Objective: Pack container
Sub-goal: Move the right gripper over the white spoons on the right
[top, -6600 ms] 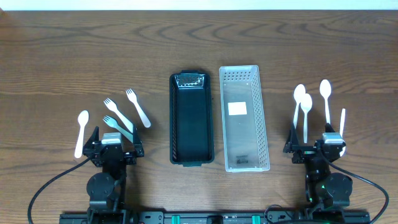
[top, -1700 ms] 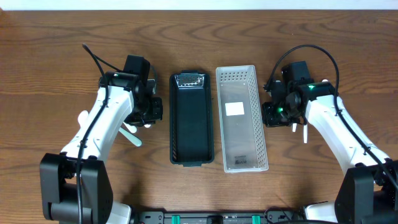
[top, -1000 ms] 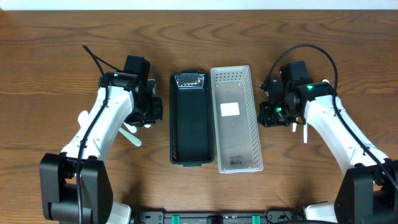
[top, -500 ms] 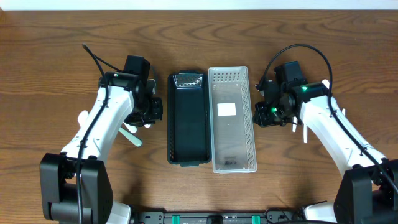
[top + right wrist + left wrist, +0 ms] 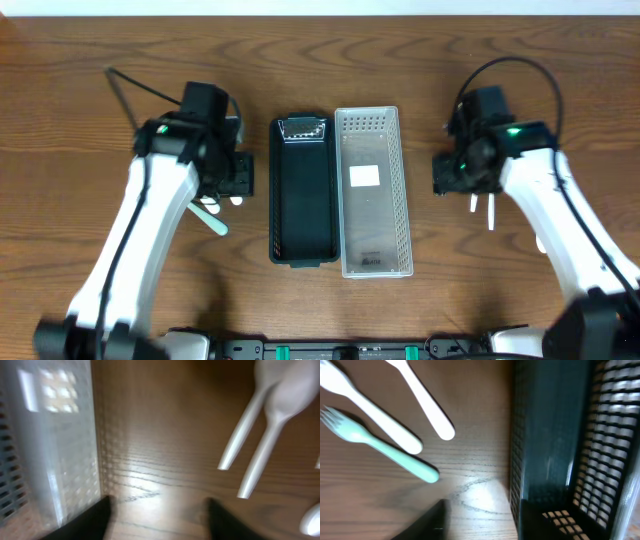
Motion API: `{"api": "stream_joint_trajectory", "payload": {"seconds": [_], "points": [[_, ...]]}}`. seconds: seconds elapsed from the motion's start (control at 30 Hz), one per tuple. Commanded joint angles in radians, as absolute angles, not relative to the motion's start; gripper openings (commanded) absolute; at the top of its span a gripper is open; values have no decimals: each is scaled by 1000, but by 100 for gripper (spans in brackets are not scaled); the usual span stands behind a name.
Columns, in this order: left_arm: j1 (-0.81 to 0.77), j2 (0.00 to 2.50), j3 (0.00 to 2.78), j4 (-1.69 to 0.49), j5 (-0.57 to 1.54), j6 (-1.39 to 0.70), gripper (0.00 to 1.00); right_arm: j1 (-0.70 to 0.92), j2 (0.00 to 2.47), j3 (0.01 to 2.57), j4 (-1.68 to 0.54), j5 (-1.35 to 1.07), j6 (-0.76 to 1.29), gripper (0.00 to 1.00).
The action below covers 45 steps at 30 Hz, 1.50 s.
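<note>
Overhead, the black container (image 5: 305, 200) lies lengthwise at the middle of the table (image 5: 80, 80), and I place everything else by it. Farthest to its left lie the forks, seen best from my left wrist: a mint fork (image 5: 385, 450) and white forks (image 5: 370, 410), flat on the wood and apart from the container's left wall. My left gripper (image 5: 235, 180) hangs just beside that wall. Two dark fingers show at the bottom of the left wrist view, so my left fingers are spread.

Against the black container's right wall, side by side with it, lies the clear container (image 5: 372, 215), with a white label (image 5: 362, 177) on its floor. Farther right of the black container, beyond the clear one, my right gripper (image 5: 445, 178) hangs over bare wood. My right fingers (image 5: 90, 520) stand spread with nothing between them. Farthest right of the black container lie the white spoons (image 5: 250, 435), apart from both containers.
</note>
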State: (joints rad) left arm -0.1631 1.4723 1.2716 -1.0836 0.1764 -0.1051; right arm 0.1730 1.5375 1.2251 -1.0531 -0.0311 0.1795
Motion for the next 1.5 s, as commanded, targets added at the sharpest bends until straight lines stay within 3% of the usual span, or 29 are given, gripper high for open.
{"api": "stream_joint_trajectory", "payload": {"seconds": [0.0, 0.07, 0.2, 0.47, 0.83, 1.47], "points": [[-162, 1348, 1298, -1132, 120, -98, 81, 139, 1444, 1325, -1087, 35, 179, 82], [-162, 1291, 1298, -1169, 77, -98, 90, 113, 1422, 1353, -1115, 52, 211, 82], [-162, 1195, 1298, -1224, 33, -98, 93, 32, 1420, 1359, -1183, 197, 329, 89], [-162, 1129, 1297, -1241, 33, -104, 94, -117, 1578, 1345, -1172, 174, 202, 95], [-162, 1130, 1293, -1255, 33, -109, 95, -121, 1831, 1345, -1088, 167, 175, 93], [-162, 1130, 1293, -1256, 33, -109, 95, -131, 2025, 1345, -997, 142, 176, 93]]}}
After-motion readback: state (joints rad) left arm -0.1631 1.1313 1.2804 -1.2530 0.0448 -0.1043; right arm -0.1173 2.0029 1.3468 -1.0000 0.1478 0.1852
